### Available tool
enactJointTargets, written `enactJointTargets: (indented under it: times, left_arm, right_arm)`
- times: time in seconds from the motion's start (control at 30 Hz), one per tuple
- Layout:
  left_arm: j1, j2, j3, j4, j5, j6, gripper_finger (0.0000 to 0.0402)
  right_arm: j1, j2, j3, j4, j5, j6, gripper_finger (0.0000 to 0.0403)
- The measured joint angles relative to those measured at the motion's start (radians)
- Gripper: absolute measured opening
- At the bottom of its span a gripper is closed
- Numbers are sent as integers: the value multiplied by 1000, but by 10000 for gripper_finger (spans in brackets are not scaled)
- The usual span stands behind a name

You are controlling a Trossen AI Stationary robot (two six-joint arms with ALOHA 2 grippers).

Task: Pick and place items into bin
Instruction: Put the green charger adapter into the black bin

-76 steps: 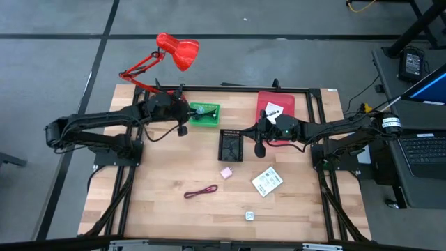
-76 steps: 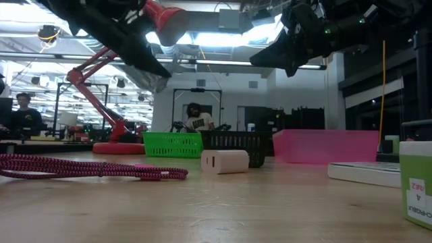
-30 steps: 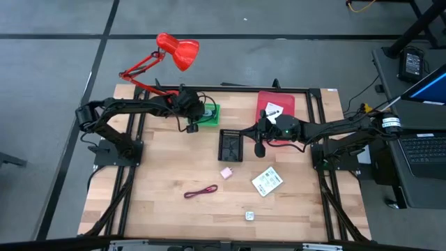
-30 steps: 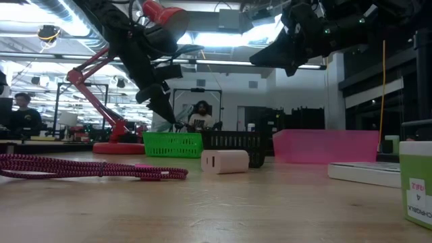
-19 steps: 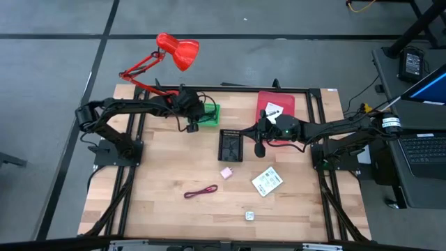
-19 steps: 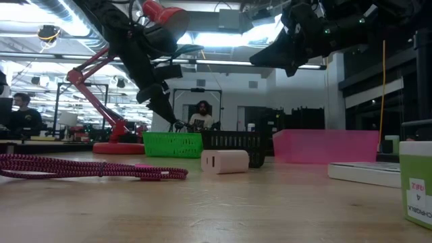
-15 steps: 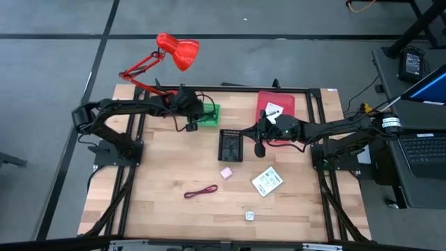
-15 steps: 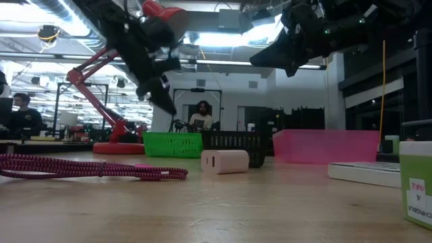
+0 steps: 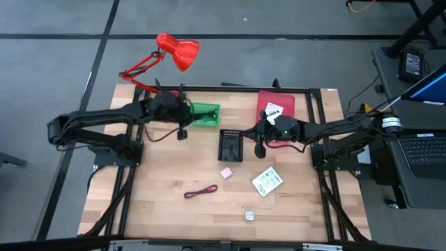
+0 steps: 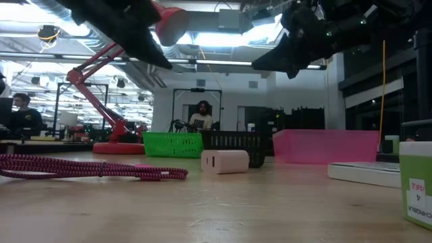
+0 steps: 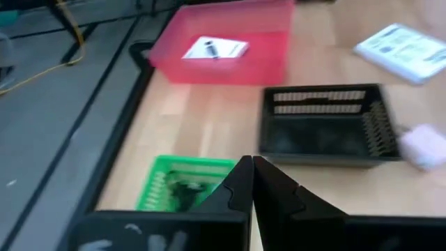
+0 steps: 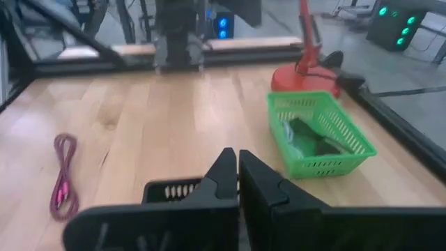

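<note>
My left gripper (image 9: 182, 130) (image 11: 251, 167) is shut and empty, raised just left of the green bin's (image 9: 204, 114) near corner. A dark cord (image 11: 182, 191) lies inside that bin. My right gripper (image 9: 259, 148) (image 12: 238, 164) is shut and empty, held above the table between the black bin (image 9: 231, 144) and the pink bin (image 9: 276, 109). One white packet (image 9: 273, 110) lies in the pink bin. On the bare table lie the other packet (image 9: 267, 181), the pink cube (image 9: 226, 172), the maroon cord (image 9: 201, 192) and the tiny white cube (image 9: 249, 216).
The red desk lamp (image 9: 178, 50) stands at the far left corner, its base (image 12: 306, 77) left of the green bin. The three bins line the far half of the table. A laptop (image 9: 425, 150) sits beyond the right edge. People (image 10: 201, 115) are in the room behind.
My left gripper has risen from just above the green bin and drawn back a little toward the table's left edge, the arm folding back again. The cord stays inside the green bin. The right arm has kept still.
</note>
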Motion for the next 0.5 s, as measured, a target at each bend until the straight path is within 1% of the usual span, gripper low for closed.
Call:
enactJointTargets:
  times: [0.17, 0.3, 0.33, 0.4, 0.5]
  left_arm:
    - [-128, -106, -108, 112, -13, -85, 2]
    - [-239, -169, -168, 165, -120, -121, 3]
    - [-263, -181, -180, 175, -148, -133, 3]
    - [-307, -195, -201, 203, -191, -151, 3]
    - [-360, -205, -219, 228, -222, -159, 3]
  right_arm:
    - [79, -24, 0, -109, 0, 32, 0]
    - [176, -24, 0, -112, 1, 62, 0]
    - [203, -24, 0, -118, 25, 84, 0]
    - [258, -24, 0, -161, 105, 138, 0]
    - [343, -23, 0, -202, 172, 199, 0]
